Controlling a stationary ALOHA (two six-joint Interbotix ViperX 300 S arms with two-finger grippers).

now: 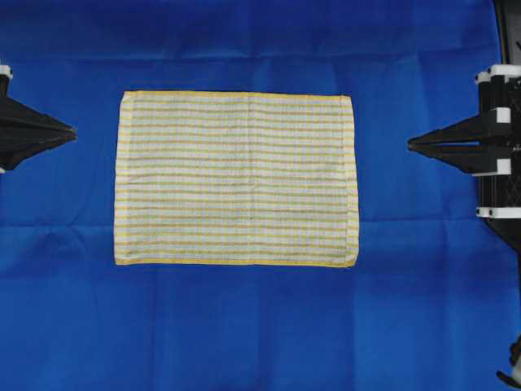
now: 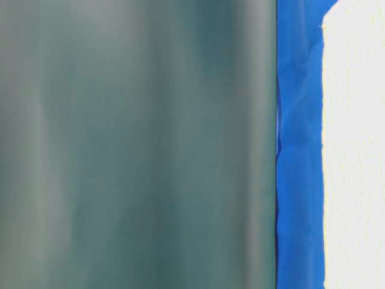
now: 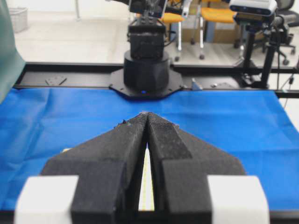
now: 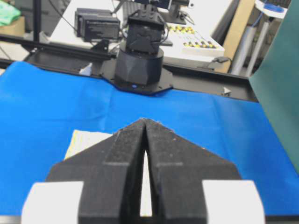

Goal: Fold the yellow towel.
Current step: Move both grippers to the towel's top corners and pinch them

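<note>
The yellow towel [image 1: 236, 178] lay flat and unfolded in the middle of the blue sheet [image 1: 244, 326]. The left gripper [image 1: 72, 130] and the right gripper [image 1: 411, 143] – both pressed together, holding nothing – were well apart from it on either side.

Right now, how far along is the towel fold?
Nothing is done: the yellow towel lies flat and fully spread on the blue sheet. Nothing is in hand: the left tool and right tool are shut and empty, off its side edges. Left: grasping an edge and the whole fold.
</note>
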